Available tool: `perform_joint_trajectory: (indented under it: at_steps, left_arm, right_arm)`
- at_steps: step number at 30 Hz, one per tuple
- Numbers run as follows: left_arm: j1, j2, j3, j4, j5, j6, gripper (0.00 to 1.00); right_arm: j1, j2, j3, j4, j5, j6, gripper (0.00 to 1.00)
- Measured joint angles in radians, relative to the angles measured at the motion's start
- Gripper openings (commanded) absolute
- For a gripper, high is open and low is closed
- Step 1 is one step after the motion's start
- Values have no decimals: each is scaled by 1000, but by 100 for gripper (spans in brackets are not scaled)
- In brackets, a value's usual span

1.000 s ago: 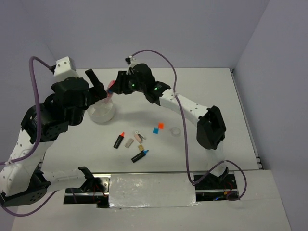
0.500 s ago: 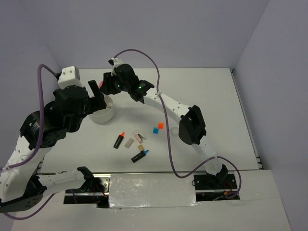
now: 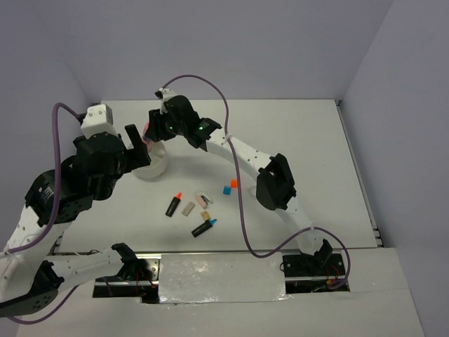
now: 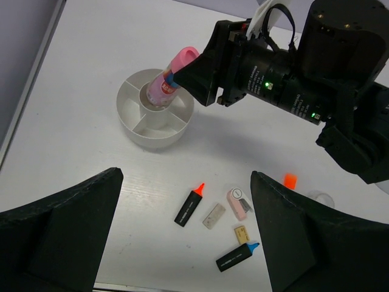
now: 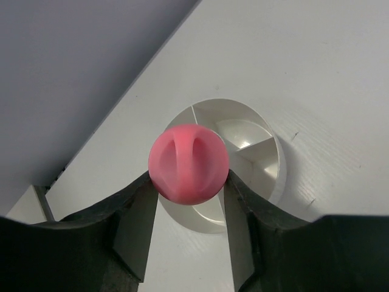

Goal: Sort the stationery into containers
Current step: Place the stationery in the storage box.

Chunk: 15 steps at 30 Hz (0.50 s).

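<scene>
Leaning pink tube (image 4: 163, 86), base in bowl (image 4: 130, 125) centre, right end effector (image 5: 188, 179) gripping it

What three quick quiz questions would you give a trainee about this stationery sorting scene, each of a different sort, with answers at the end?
1. True or false: the right fingers are shut on a marker.
2. Which lies nearer the white bowl: A, the orange-capped marker, or B, the blue-capped marker?
3. Fill in: the left fingers are ____ and hold nothing.

Key
1. False. They grip the pink tube, whose lower end sits in the bowl's centre compartment.
2. A. The blue-capped marker lies farther out.
3. Open.
</scene>
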Motion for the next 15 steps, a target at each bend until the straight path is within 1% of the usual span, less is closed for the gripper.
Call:
perform_joint_trajectory:
  at_steps: [1, 4, 5, 6, 9, 12, 15]
  left_arm:
    - [0, -2, -10, 1, 0, 0, 99]
    - [0, -11, -39, 0, 0, -1, 99]
    - [0, -17, -50, 1, 0, -2, 99]
    - [0, -24, -59, 0, 1, -2, 99]
    - [0, -42, -74, -1, 1, -4, 99]
    - [0, -56, -90, 5, 5, -3, 99]
    - [0, -80, -158, 39, 31, 8, 99]
  right_arm:
    - [1, 0, 0, -2, 0, -2, 66]
    - [5, 0, 0, -3, -3, -9, 81]
    - [6, 0, 0, -3, -4, -10, 98]
    - [6, -1, 0, -3, -3, -5, 100]
    - [2, -12, -1, -6, -3, -7, 100]
    - [-11, -68, -37, -7, -1, 8, 100]
    - [-52, -207, -187, 14, 5, 44, 100]
